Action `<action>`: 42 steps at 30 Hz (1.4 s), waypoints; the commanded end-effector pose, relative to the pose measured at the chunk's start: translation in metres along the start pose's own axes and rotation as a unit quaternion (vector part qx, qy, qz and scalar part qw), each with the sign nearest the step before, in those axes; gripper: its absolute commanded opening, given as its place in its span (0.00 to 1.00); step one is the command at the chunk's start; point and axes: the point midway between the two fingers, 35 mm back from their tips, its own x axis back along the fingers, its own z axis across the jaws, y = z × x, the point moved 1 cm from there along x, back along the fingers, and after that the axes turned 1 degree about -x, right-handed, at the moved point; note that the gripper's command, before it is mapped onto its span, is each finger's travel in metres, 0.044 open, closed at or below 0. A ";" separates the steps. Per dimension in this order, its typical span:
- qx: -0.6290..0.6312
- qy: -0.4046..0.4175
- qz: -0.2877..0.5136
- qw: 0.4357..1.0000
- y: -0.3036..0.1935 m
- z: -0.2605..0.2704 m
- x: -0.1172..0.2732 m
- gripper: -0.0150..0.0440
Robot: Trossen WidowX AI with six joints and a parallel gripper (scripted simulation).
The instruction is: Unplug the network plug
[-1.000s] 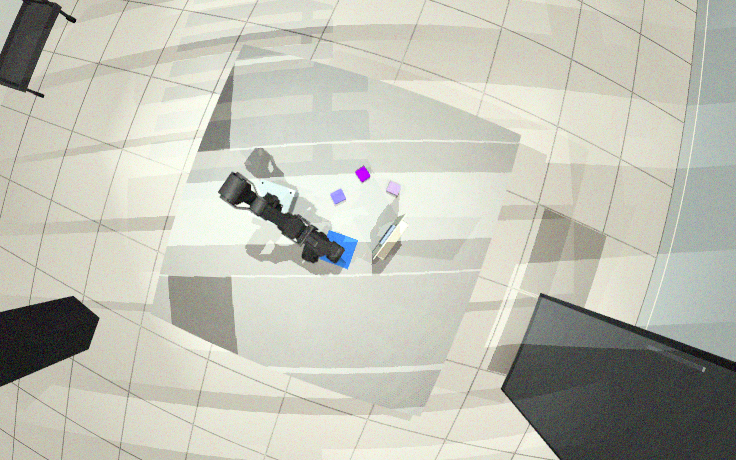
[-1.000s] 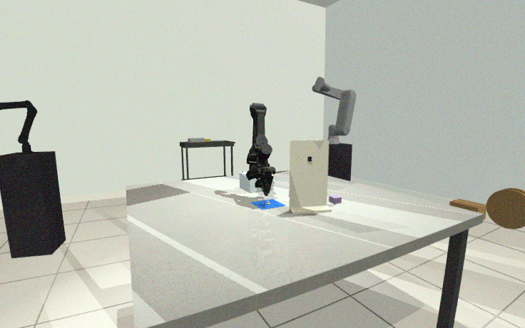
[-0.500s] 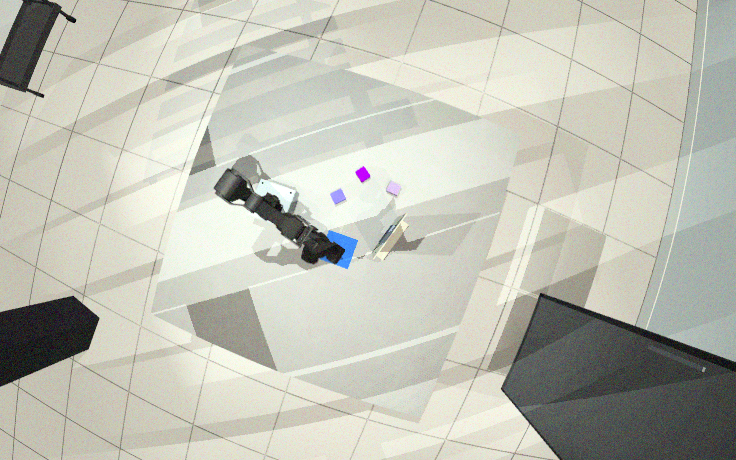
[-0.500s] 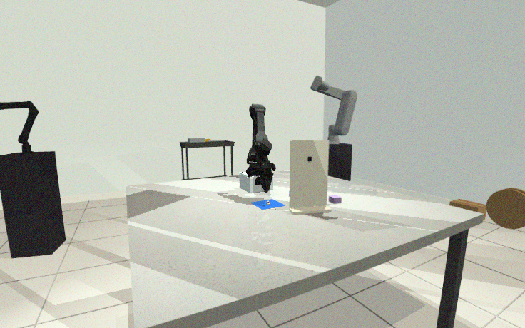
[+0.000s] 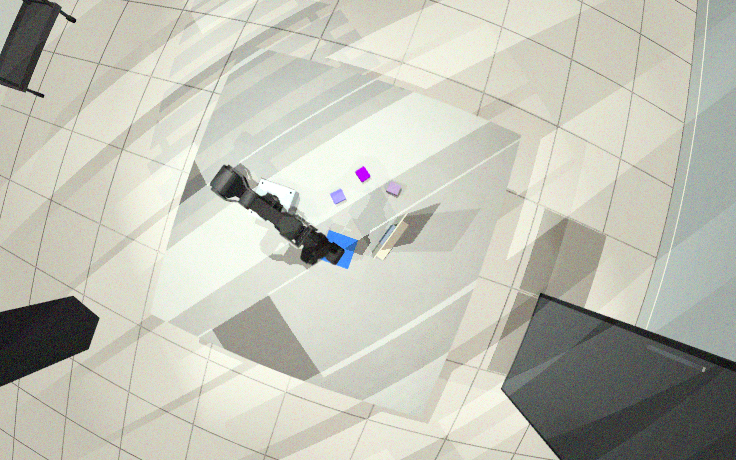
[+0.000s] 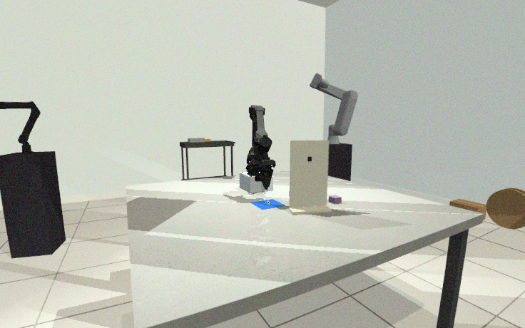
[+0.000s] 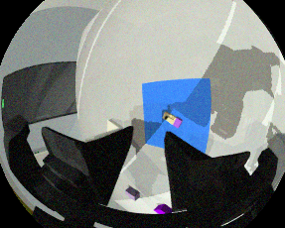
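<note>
1. Three parts are looking done: your small cream-and-purple plug (image 6: 268, 202) (image 7: 172, 119) is lying inside the flat blue square (image 5: 348, 242) (image 6: 258, 204) (image 7: 156, 94), away from the upright cream panel (image 5: 392, 241) (image 6: 309, 183).
2. Your black two-fingered hand (image 5: 334, 252) (image 6: 266, 188) (image 7: 149, 133) is hovering above, its fingers standing partly apart, holding nothing.
3. Nothing seems left but keeping your arm untouching.

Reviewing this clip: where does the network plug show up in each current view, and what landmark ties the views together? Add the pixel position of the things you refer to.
Top: plug not visible; the arm covers part of the square.
Exterior: plug (image 6: 268, 202) (image 7: 172, 119) left of the upright panel (image 6: 309, 179) (image 5: 393, 240), below the gripper (image 6: 266, 187) (image 7: 149, 133).
Wrist: just above centre-right, beyond the fingertips.
Shared landmark: blue square (image 5: 346, 242) (image 6: 258, 205) (image 7: 189, 91).
</note>
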 end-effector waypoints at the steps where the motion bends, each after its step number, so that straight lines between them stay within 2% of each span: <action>1: 0.002 0.003 0.003 1.000 -0.001 0.005 0.006 0.52; 42: 0.000 0.000 0.000 1.000 0.000 0.027 0.049 0.52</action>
